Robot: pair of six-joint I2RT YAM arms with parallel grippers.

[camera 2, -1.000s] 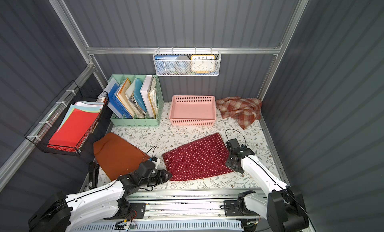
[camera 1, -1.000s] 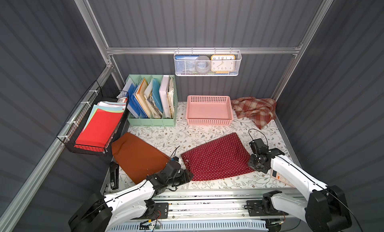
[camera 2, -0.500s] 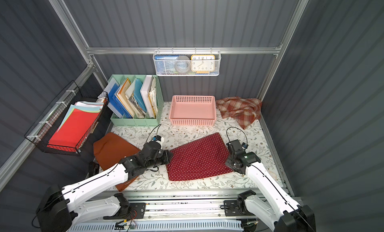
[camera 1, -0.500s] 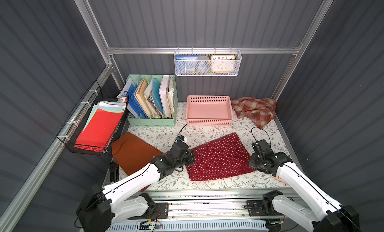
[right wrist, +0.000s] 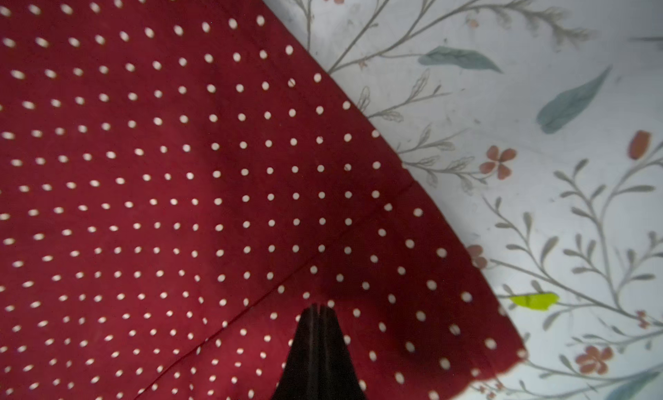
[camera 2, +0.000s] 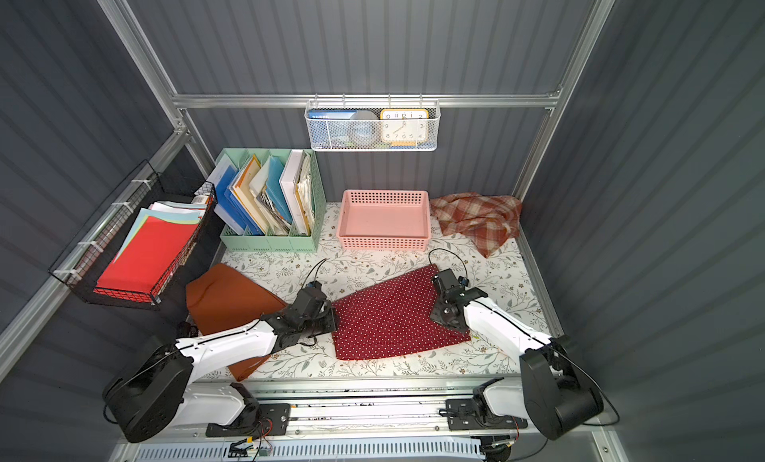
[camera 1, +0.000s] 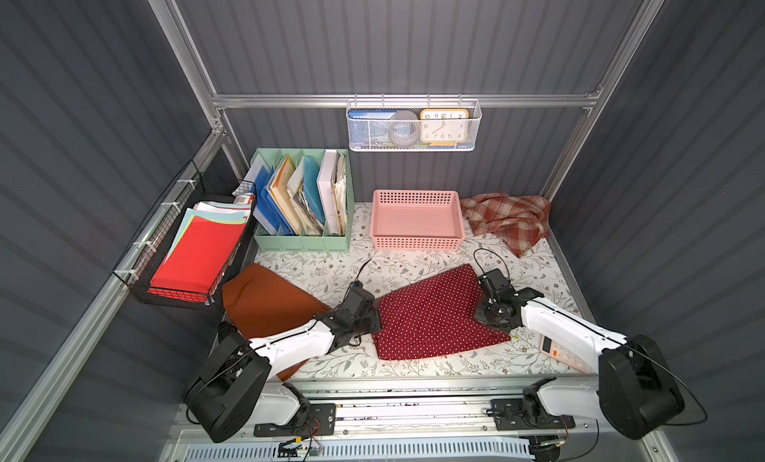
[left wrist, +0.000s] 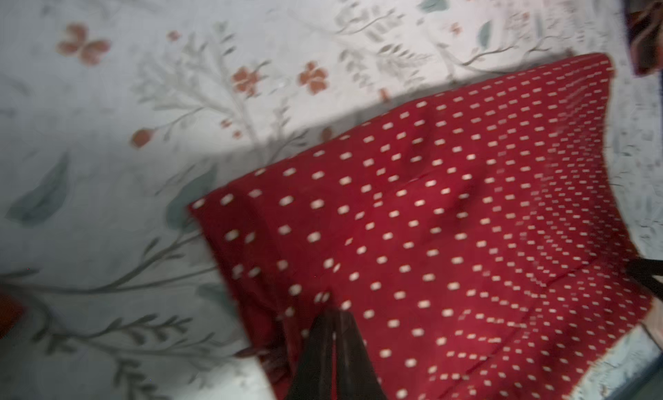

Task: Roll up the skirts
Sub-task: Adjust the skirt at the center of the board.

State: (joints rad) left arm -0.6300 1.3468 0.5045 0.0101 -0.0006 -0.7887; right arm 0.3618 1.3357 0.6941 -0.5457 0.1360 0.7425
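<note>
The dark red polka-dot skirt [camera 1: 434, 315] [camera 2: 393, 319] lies flat in the middle of the table. My left gripper [camera 1: 376, 318] [camera 2: 331, 319] is at the skirt's left edge. In the left wrist view it [left wrist: 332, 314] is shut, with its tips over the dotted cloth [left wrist: 430, 219]. My right gripper [camera 1: 482, 311] [camera 2: 439, 311] is over the skirt's right side, and its tips [right wrist: 319, 308] are shut just above the cloth [right wrist: 179, 165]. The rust-orange skirt [camera 1: 261, 302] lies at the front left, partly under the left arm. The plaid skirt [camera 1: 507, 217] is crumpled at the back right.
A pink basket [camera 1: 416, 219] and a green file holder [camera 1: 302, 240] stand at the back. A black wire basket [camera 1: 136, 269] of red paper hangs on the left wall. A white wire basket [camera 1: 414, 145] with a clock hangs behind. A calculator [camera 1: 559, 352] lies under the right arm.
My left arm swung from the skirt's front-left corner up to its left edge, and its jaws closed. My right gripper closed too and stayed over the skirt's right side.
</note>
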